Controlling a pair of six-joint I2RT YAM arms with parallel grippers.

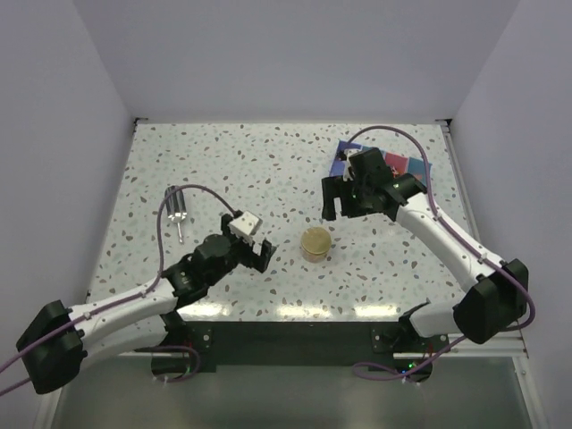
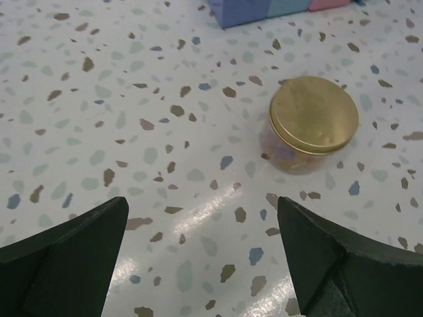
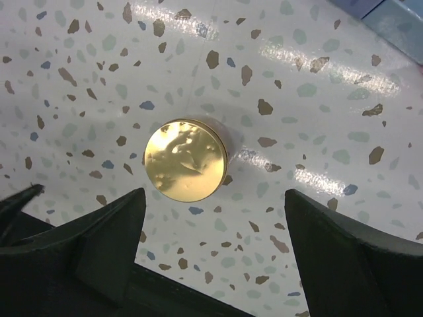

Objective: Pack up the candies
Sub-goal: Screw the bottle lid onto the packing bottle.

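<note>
Currently candies (image 2: 288, 156) sit inside the lidded jar (image 2: 310, 122) on the table (image 1: 223, 161). Left gripper (image 2: 201, 205) and right gripper (image 3: 215, 195) hover either side, fingers apart, nothing held; likely lining up to uncap it.

box (image 2: 264, 9) cut off at top edge, candies (image 2: 291, 157) blurred inside jar (image 2: 313, 113)

One lidded jar (image 1: 315, 243), one compartment box (image 1: 413, 164), one metal tool (image 1: 176, 213)

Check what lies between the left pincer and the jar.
Nothing: only bare speckled table separates the left pincer from the jar, shown in the left wrist view.
</note>
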